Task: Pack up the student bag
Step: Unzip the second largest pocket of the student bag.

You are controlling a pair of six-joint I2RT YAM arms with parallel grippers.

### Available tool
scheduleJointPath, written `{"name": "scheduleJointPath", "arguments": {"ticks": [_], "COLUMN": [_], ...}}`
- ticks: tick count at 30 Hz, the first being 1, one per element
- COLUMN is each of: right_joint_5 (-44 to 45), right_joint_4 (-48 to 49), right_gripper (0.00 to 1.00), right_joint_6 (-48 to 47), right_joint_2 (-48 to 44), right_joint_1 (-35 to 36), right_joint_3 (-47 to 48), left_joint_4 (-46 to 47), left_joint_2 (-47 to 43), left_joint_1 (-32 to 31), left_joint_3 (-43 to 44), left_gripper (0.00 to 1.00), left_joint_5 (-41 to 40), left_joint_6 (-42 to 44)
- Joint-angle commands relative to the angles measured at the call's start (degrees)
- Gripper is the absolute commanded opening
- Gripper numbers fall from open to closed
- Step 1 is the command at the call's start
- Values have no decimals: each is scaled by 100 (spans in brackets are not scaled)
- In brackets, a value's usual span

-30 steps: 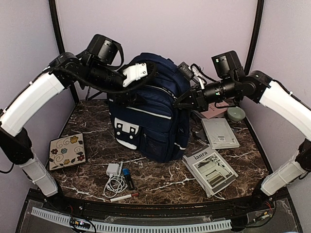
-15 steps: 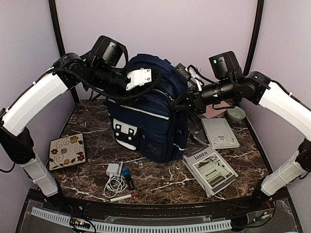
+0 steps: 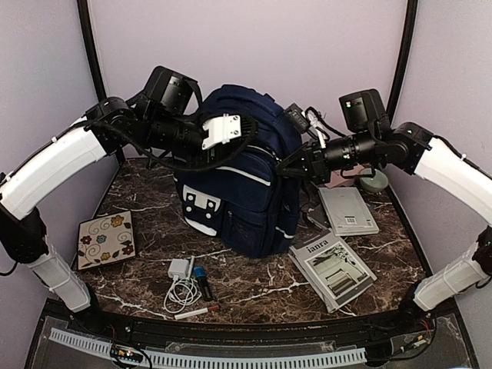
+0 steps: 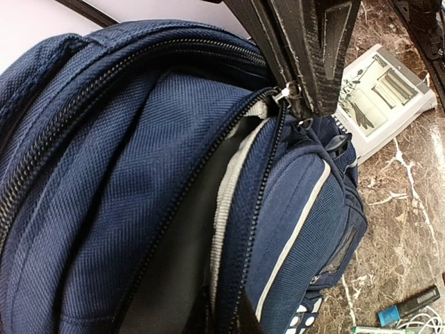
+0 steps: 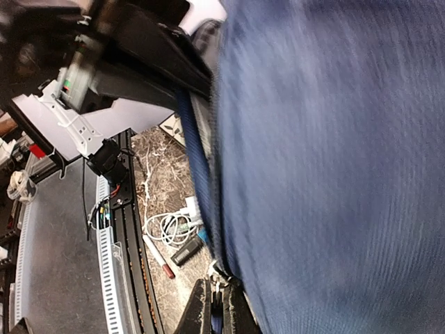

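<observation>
The student bag (image 3: 238, 192), a dark navy backpack with white stripes, stands upright mid-table. Its main zipper is partly undone, with dark lining showing inside (image 4: 167, 264). My left gripper (image 3: 247, 132) reaches over the bag's top. In the left wrist view its fingers (image 4: 226, 319) are shut on the front edge of the opening. My right gripper (image 3: 286, 167) is at the bag's upper right side, shut on the metal zipper pull (image 5: 221, 273). Its black fingers (image 4: 306, 56) and the pull (image 4: 286, 93) also show in the left wrist view. The bag (image 5: 334, 174) is blurred in the right wrist view.
A floral tile-like book (image 3: 106, 238) lies front left. A white charger with cable (image 3: 181, 280), a black and blue stick (image 3: 201, 283) and a marker (image 3: 196, 311) lie before the bag. A magazine (image 3: 332, 269), grey booklet (image 3: 347, 210) and green round item (image 3: 374, 181) are to the right.
My left gripper moved right over the bag's top and closed on the opening's edge. The right arm shifted slightly right, still holding the zipper pull.
</observation>
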Motion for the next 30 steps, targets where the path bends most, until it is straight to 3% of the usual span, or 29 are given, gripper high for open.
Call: {"name": "scheduleJointPath", "arguments": {"ticks": [1,10,17,24,30], "right_joint_5": [-504,-1056,-1101,-1031,-814], "right_joint_4": [-115,1113,2266,3039,2904], "right_gripper": [0,0,0,0,0], "right_joint_6": [354,1111,1919,2350,2297], "right_joint_2": [-395,-914,-934,-614,-616], "right_joint_1": [-525,-786,-775,-581,-523], "right_joint_3": [-850,-2876,-4064,-4500,-4458], "left_joint_4": [992,1741,2346,2689,2677], "left_joint_2": [-617,-1121,-1193,-1364,-1523], "left_joint_1": [329,808,1009,1025,1028], "left_joint_3": [-241,-660,-784,-1106,-1492], "left_gripper": [0,0,0,0,0], "left_joint_5": [-329,142,-216,-5,612], "left_joint_6": [-379,-844,-1092,-1085,-762]}}
